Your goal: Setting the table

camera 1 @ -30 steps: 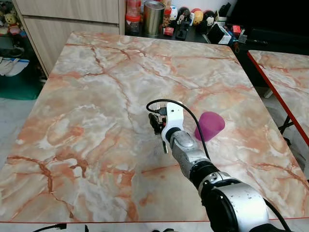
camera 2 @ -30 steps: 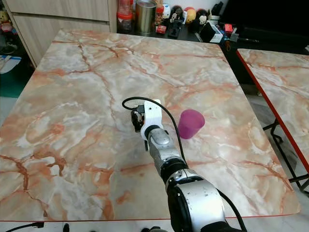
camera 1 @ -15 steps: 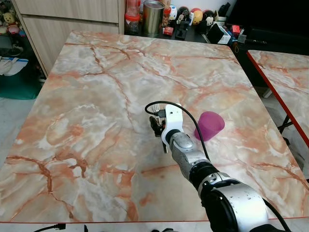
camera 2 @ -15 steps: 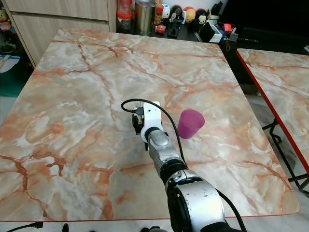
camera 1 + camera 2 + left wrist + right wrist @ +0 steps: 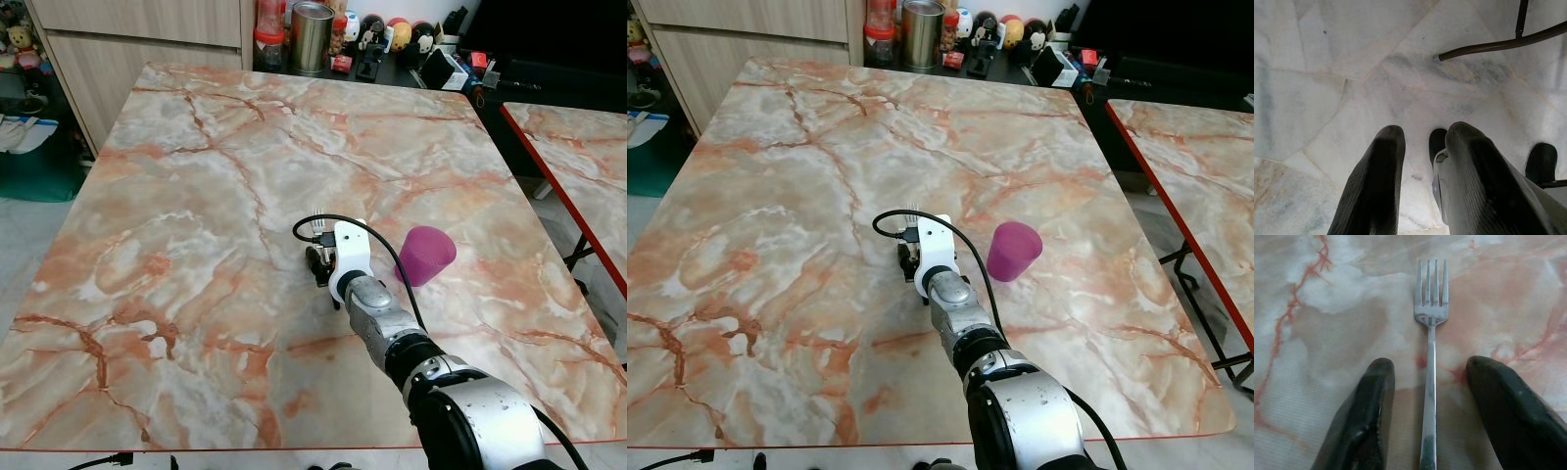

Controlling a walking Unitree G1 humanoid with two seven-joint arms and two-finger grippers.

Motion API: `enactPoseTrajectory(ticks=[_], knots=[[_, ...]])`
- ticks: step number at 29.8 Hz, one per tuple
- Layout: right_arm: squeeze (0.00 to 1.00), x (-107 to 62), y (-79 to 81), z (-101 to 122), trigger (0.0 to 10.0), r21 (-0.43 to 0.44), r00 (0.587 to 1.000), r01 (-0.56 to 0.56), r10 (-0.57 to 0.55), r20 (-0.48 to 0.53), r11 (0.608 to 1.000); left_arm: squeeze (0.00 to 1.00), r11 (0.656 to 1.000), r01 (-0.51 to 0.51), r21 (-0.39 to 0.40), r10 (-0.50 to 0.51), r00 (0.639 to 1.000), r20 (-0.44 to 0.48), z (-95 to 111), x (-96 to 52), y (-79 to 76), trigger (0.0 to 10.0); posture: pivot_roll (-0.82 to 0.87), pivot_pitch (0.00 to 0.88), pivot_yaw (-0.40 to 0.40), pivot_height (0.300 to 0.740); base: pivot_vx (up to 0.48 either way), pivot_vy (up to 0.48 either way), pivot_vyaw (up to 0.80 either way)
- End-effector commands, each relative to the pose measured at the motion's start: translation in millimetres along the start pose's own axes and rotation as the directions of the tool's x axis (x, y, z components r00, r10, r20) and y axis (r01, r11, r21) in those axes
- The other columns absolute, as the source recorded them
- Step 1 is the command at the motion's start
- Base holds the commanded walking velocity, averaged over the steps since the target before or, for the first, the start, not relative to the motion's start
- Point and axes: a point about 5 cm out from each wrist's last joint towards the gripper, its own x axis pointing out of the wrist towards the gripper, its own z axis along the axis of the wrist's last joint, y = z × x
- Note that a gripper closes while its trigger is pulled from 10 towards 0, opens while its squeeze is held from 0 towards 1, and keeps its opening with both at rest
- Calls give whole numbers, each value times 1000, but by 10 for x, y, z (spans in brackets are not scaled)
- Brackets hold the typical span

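Observation:
A silver fork (image 5: pixel 1431 313) lies flat on the marble table (image 5: pixel 196 176), tines pointing away from me. My right gripper (image 5: pixel 1427 367) is low over its handle and open, one black finger on each side, neither touching it in the right wrist view. From the head, the right gripper (image 5: pixel 318 262) sits near the table's middle, with the fork's tines (image 5: pixel 316 212) showing just beyond it. A purple cup (image 5: pixel 425 255) stands upright to the gripper's right. My left gripper (image 5: pixel 1422 142) hangs idle over a tiled floor, its fingers apart and empty.
A second marble table (image 5: pixel 578 147) stands to the right across a narrow gap. Behind the far edge, a metal tin (image 5: pixel 312 35), jars and small figures crowd a dark shelf. Wooden cabinets (image 5: pixel 127 39) are at the far left.
My right gripper has drawn back slightly toward me and sunk closer to the table along the fork. The cup has not moved.

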Motion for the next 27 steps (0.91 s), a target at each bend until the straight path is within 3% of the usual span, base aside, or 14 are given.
enactPoseTrajectory(ticks=[1,27], knots=[[0,-56,53,-335,0,39,991,-4,9,-130,999,0,993,115,14,-106,949,-298,-712,-363,-233,10000,144,154,-237,740,0,0,0],[0,-53,-45,-289,0,43,994,32,-28,-102,999,0,989,146,18,-133,943,-304,-668,-320,-227,10000,123,165,-199,740,0,0,0]])
